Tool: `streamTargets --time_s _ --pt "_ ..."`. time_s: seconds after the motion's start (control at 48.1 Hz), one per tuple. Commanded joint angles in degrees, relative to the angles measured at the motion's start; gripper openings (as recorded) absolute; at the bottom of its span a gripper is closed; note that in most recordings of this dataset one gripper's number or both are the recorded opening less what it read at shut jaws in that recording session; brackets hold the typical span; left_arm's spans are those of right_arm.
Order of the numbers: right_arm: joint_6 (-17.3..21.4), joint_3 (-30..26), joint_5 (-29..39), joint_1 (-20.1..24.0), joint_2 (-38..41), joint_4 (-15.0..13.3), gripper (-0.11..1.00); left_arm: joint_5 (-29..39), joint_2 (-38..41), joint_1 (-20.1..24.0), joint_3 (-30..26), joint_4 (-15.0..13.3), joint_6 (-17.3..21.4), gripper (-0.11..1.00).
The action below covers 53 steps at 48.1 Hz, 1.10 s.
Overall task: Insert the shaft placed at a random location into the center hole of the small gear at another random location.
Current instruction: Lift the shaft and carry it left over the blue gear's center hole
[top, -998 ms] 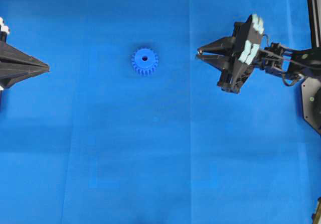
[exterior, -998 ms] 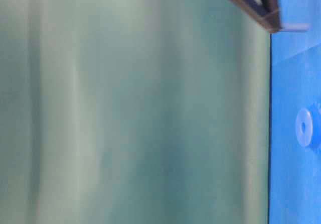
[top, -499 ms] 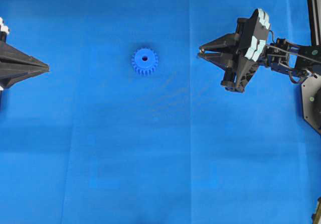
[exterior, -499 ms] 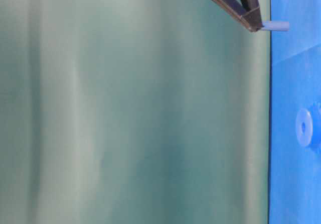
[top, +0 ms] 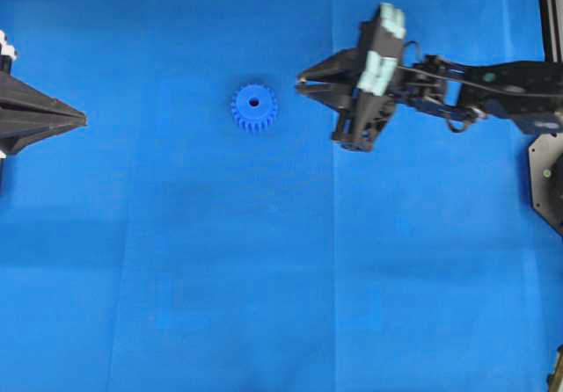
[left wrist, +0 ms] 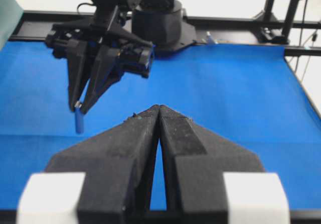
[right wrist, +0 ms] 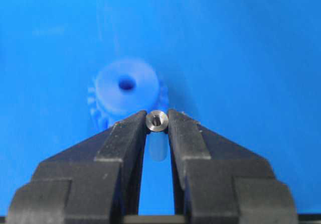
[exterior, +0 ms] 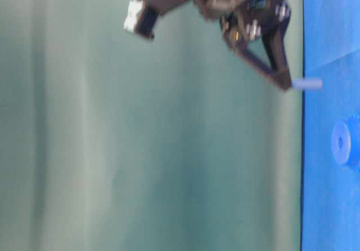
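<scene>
The shaft, a short silvery-grey metal pin, sits pinched between the tips of the right gripper. Going left to right in the overhead view: the left gripper rests at the table's left edge with its black fingers pressed together on nothing; the small bright blue plastic toothed gear lies flat on the blue mat, its dark center hole uncovered; the right gripper hangs just right of the gear, apart from it.
</scene>
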Motion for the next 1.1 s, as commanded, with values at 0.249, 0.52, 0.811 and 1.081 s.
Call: streamTargets --time_s 0.249,0.52,0.811,1.081 --pt "-0.2 -10.7 3.5 0.4 4.9 -0.8 0.03 0.3 0.2 -0.1 -0.6 0.0 -0.1 0.00" --pt "0.4 -12.7 3.8 0.8 5.9 -0.6 0.03 0.2 0.2 0.0 -0.6 0.1 -0.1 0.00" --pt "0.7 -12.6 3.8 1.2 6.4 -0.4 0.03 0.4 0.2 0.0 -0.6 0.0 -0.1 0.00" --pt "0.9 -12.7 3.0 1.7 9.0 0.0 0.03 0.7 0.2 0.0 -0.6 0.0 -0.1 0.00"
